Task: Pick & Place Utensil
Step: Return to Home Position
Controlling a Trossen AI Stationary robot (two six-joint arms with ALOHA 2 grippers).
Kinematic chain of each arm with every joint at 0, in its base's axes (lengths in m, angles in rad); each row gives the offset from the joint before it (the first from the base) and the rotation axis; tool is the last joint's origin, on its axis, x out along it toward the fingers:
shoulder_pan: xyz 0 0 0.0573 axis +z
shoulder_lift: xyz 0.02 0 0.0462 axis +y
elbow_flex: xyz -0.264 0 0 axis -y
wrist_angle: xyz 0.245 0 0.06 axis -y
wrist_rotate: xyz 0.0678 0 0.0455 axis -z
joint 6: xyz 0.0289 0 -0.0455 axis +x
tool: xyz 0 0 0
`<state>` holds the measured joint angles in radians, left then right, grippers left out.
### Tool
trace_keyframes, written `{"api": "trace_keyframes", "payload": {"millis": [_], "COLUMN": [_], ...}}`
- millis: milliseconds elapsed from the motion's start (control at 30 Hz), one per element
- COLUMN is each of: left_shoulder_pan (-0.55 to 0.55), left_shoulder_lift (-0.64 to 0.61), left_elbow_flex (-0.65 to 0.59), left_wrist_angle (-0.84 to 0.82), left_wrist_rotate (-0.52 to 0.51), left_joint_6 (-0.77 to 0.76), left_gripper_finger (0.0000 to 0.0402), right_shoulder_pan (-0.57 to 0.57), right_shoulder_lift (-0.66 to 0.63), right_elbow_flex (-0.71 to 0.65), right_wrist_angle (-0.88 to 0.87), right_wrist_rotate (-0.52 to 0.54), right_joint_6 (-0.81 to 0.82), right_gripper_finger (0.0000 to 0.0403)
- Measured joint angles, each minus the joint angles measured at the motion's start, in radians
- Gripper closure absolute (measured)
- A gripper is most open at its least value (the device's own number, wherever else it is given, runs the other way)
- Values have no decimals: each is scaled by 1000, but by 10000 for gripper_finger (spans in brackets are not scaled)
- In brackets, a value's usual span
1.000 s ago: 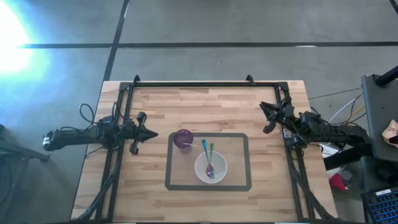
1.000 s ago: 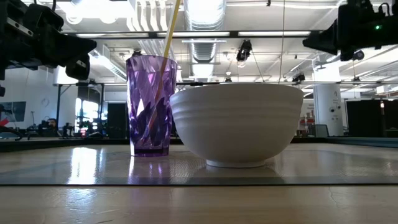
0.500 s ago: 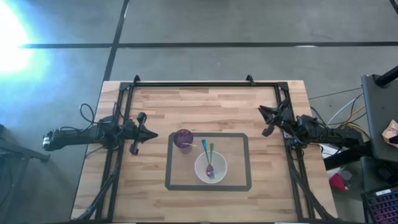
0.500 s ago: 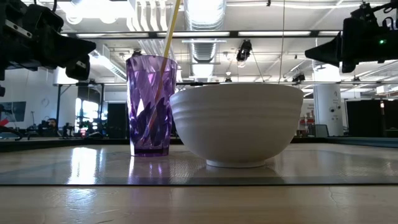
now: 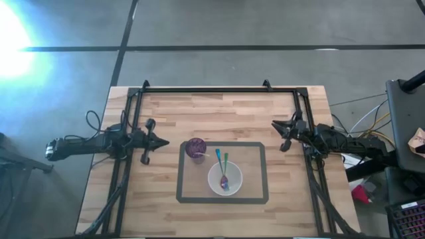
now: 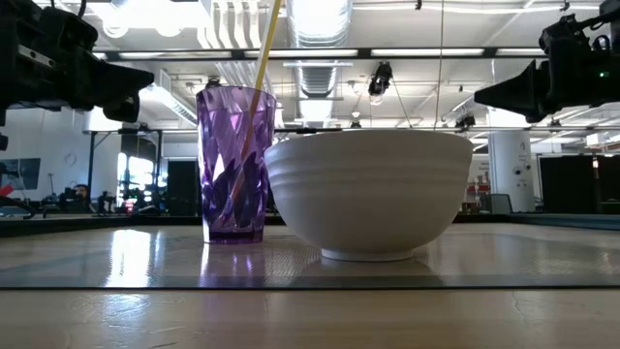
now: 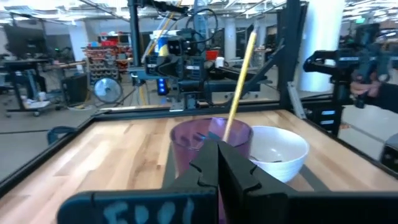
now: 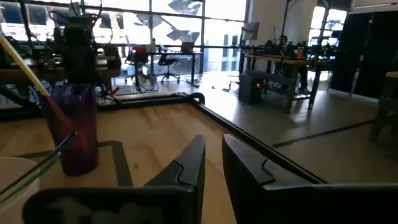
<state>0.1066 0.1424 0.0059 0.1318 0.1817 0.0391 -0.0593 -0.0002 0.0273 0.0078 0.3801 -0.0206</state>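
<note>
The left gripper [image 5: 164,143] hovers near the violet cup [image 5: 196,149], its jaws pressed together, empty and pointing at the cup. The right gripper [image 5: 275,124] hangs well apart by the right side of the desk [image 5: 219,109], jaws a slit apart and also empty. Between them the yellow straw [image 6: 263,58] leans in the cup. The green spoon [image 5: 226,159] and blue fork [image 5: 217,155] rest in the white bowl [image 5: 236,178], handles over its far rim. Nothing seems left to grasp, so both arms stay almost where they are.

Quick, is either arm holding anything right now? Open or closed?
Left end effector: closed, holding nothing.
Right end effector: slightly open, holding nothing.
</note>
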Motion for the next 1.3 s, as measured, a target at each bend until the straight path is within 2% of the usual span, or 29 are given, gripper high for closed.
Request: {"api": "trace_keyframes", "payload": {"millis": [233,1300], "left_shoulder_pan": [0,0], "left_shoulder_lift": [0,4], "left_elbow_flex": [0,1], "left_wrist_angle": [0,-99], "left_wrist_rotate": [-47,-52], "left_joint_6": [15,-76], "left_gripper_finger": [401,401], "right_shoulder_pan": [0,0], "right_shoulder_lift": [2,55], "right_elbow_flex": [0,0], "right_wrist_angle": [-1,-1], "right_wrist_rotate": [-32,-41], "right_joint_6": [3,-24], "right_gripper_finger": [351,351]}}
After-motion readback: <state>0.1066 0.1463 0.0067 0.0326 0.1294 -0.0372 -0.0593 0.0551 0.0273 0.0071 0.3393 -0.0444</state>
